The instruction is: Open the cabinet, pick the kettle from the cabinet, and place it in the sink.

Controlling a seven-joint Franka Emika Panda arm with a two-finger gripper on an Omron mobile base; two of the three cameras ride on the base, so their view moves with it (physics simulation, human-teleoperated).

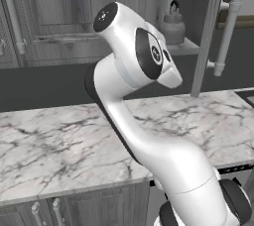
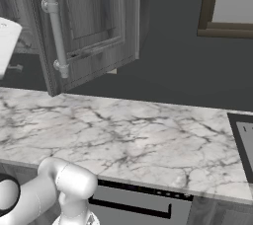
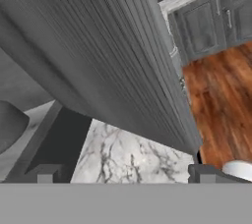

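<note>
The cabinet door [image 2: 94, 21] stands swung open, with its long silver bar handle [image 2: 56, 36] facing out; in the left base view the door [image 1: 208, 31] shows edge-on. The small grey kettle [image 1: 172, 24] stands upright on the pale shelf [image 1: 186, 47] inside the cabinet. In the hand view my gripper [image 3: 123, 176] is open, its fingertips [image 3: 45, 174] wide apart with nothing between them, close under the door's wood-grain face [image 3: 98, 56]. A rounded grey shape [image 3: 10, 122] at the left edge looks like the kettle's body. A dark corner of the sink [image 2: 244, 142] shows at the right.
White marble counter [image 1: 59, 141] runs below the cabinet. Closed wall cabinets [image 1: 49, 12] sit to the left of the open one. A framed window [image 2: 227, 2] is at the upper right. My own arm [image 1: 149, 136] hides the middle of the left base view.
</note>
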